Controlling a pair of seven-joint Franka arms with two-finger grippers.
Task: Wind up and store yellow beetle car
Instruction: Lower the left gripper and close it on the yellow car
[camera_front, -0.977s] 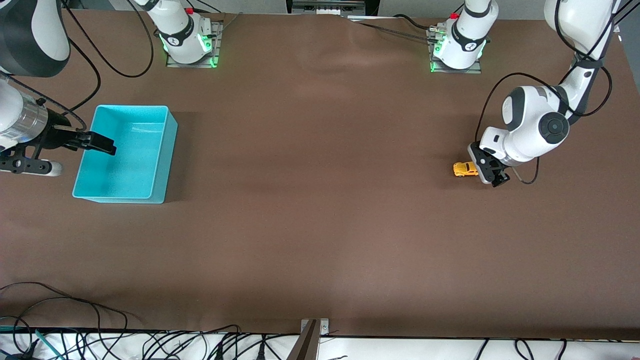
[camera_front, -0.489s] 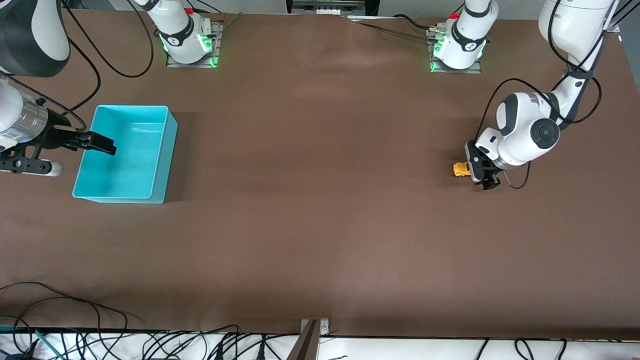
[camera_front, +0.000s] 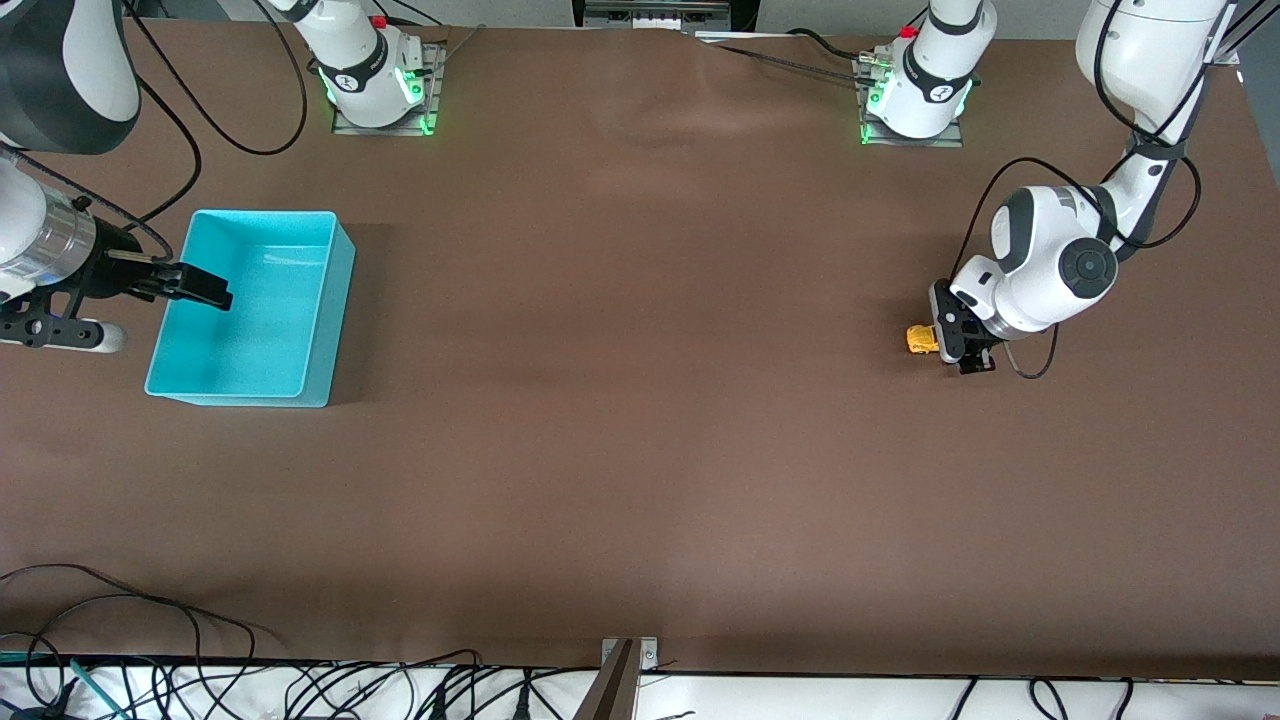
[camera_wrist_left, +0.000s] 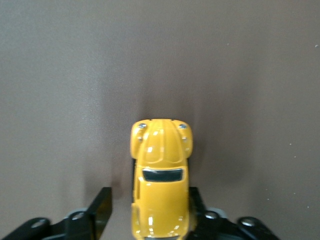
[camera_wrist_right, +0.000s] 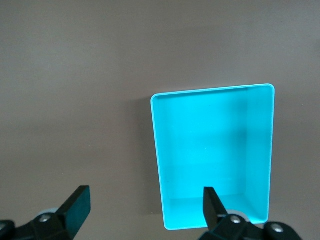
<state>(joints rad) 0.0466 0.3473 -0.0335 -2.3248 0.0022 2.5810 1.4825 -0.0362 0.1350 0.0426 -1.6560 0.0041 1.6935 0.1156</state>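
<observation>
L gripper (camera_wrist_left: 150, 220) has dropped onto the car (camera_wrist_left: 160, 177), fingers narrowing but w/ a gap on one side, so no grip yet; R gripper (camera_wrist_right: 142, 207) waits wide open over the bin (camera_wrist_right: 215, 155).

A high camera looks down across the whole brown table (camera_front: 640, 420) toward both robot bases. The left wrist camera looks straight down, close over the small yellow toy beetle car (camera_wrist_left: 160, 175). The right wrist camera looks down from higher over the turquoise plastic bin (camera_wrist_right: 215, 100). The front view shares both spots.
</observation>
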